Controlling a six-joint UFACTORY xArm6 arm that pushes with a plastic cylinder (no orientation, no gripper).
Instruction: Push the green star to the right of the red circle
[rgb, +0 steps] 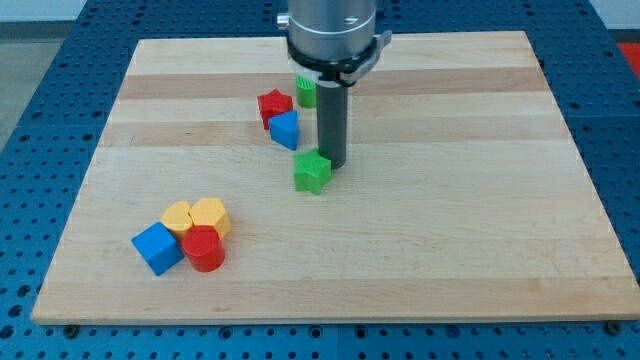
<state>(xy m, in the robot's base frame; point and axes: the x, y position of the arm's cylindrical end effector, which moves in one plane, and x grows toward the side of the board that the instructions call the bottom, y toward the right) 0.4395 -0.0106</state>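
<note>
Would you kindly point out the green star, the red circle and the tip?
green star (312, 172), camera view, its top face.
red circle (204, 247), camera view, its top face.
my tip (333, 163), camera view, the rod's lower end.

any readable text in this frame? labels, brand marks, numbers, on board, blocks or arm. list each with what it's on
None: no word, number or sign can be read anywhere in the camera view.
Wooden board: plain grain, no marking.
Blocks, including the green star and the red circle: plain faces.
Arm housing: no label visible.
My tip, touching the green star's right side: bare dark rod.

Pale matt wooden board (450, 200); smooth plastic-looking green star (312, 172)
</note>
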